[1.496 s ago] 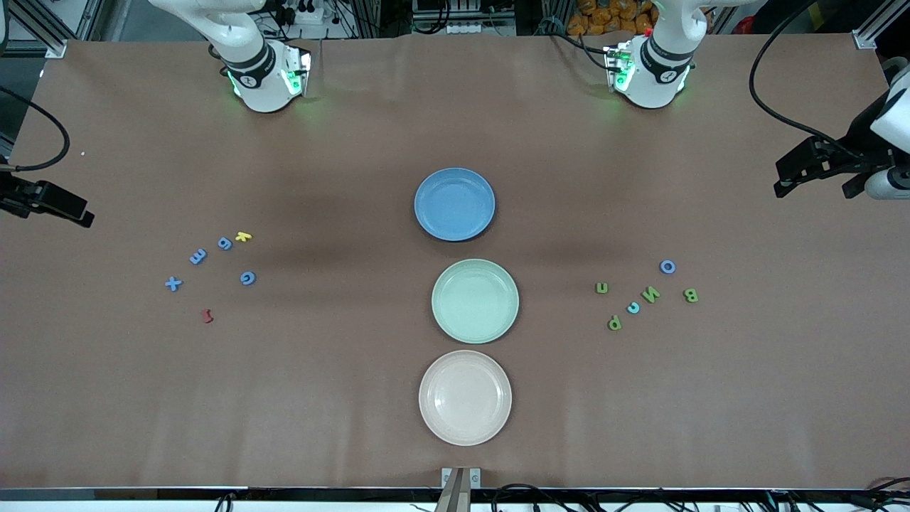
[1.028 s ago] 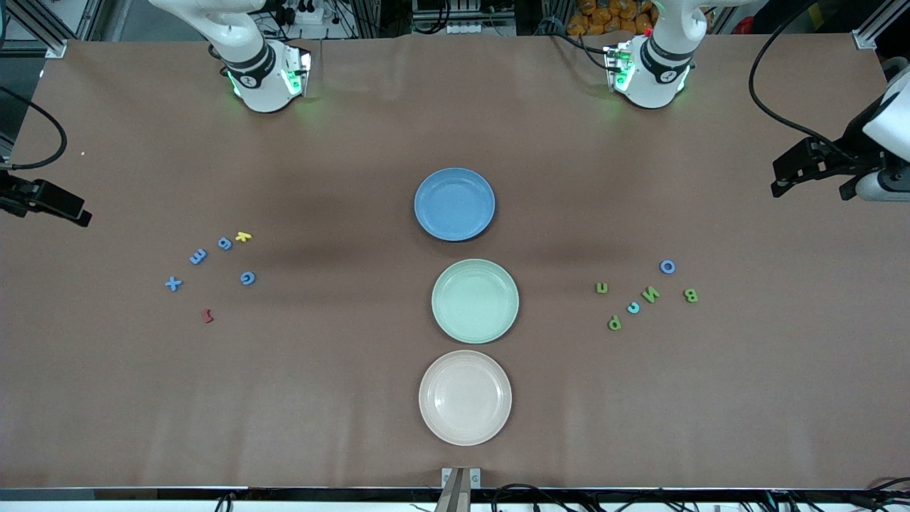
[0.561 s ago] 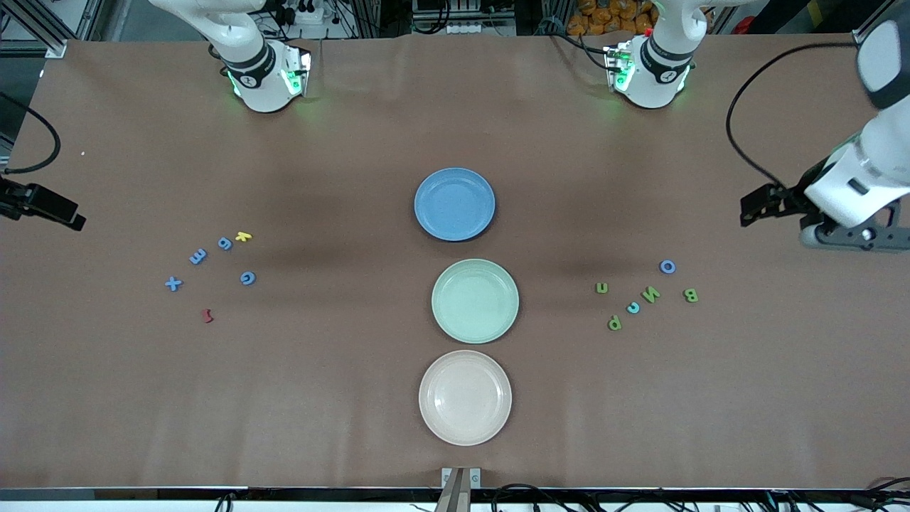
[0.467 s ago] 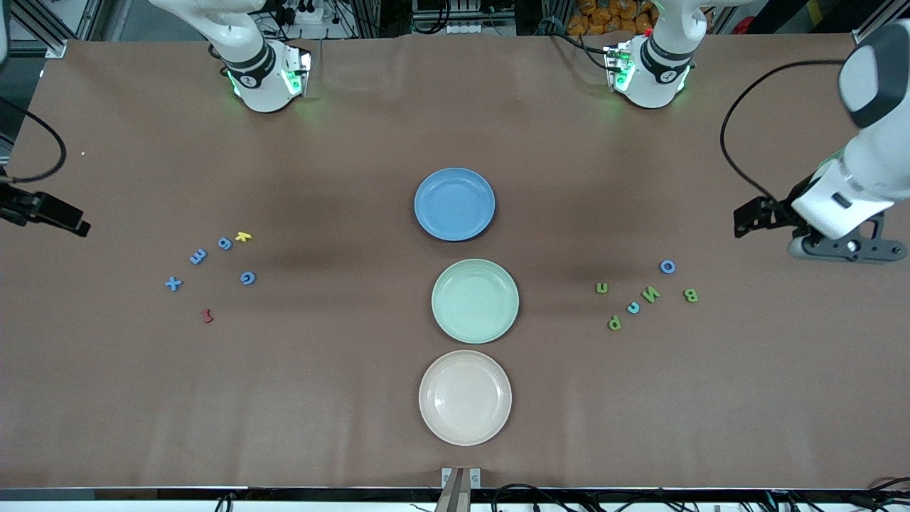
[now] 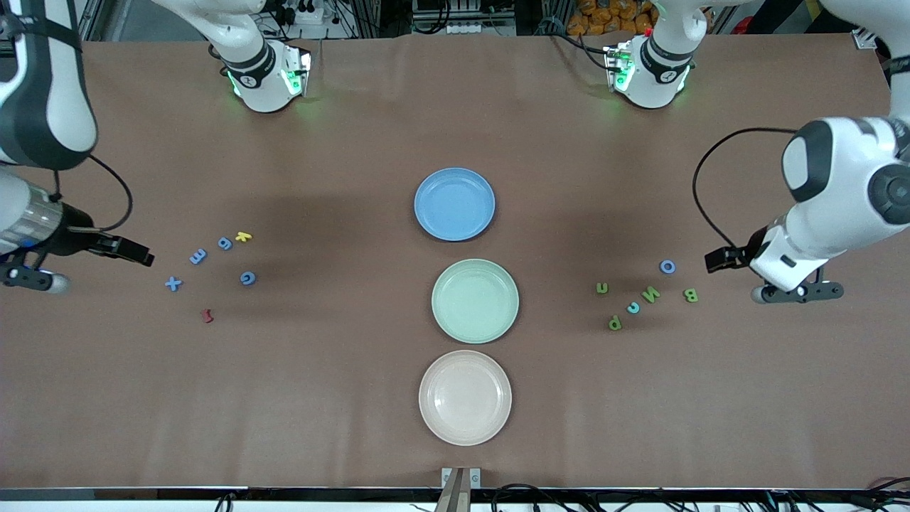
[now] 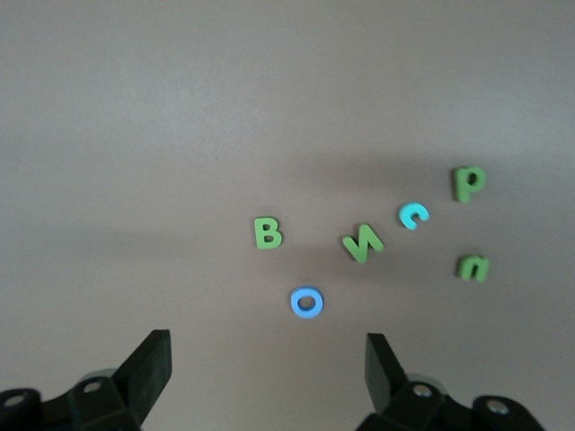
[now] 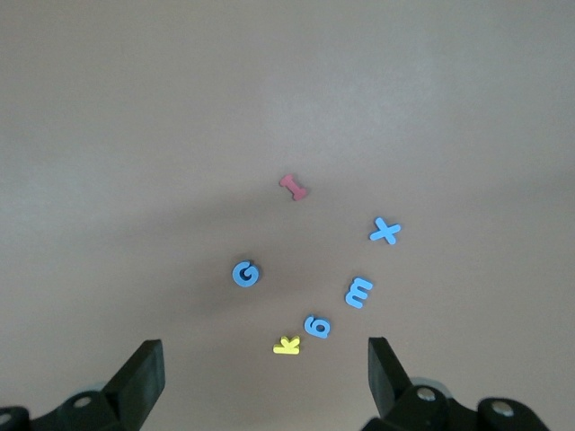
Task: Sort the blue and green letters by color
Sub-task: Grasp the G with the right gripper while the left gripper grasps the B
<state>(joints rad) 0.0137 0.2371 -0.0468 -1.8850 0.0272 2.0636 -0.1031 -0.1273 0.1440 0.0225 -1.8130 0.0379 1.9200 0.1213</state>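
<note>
Blue letters number five: four (image 5: pixel 198 257) toward the right arm's end of the table, beside one yellow letter (image 5: pixel 243 236) and one dark red letter (image 5: pixel 207 315), plus a blue O (image 5: pixel 667 267) toward the left arm's end. Four green letters (image 5: pixel 650 294) and one cyan C (image 5: pixel 633 307) lie near that O. Three plates, blue (image 5: pixel 454 204), green (image 5: pixel 475 301) and white (image 5: pixel 465 397), sit mid-table. Left gripper (image 6: pixel 268 361) hangs over table just beside the green B, fingers spread, empty. Right gripper (image 7: pixel 266 364) hangs beside its cluster, fingers likewise spread, empty.
</note>
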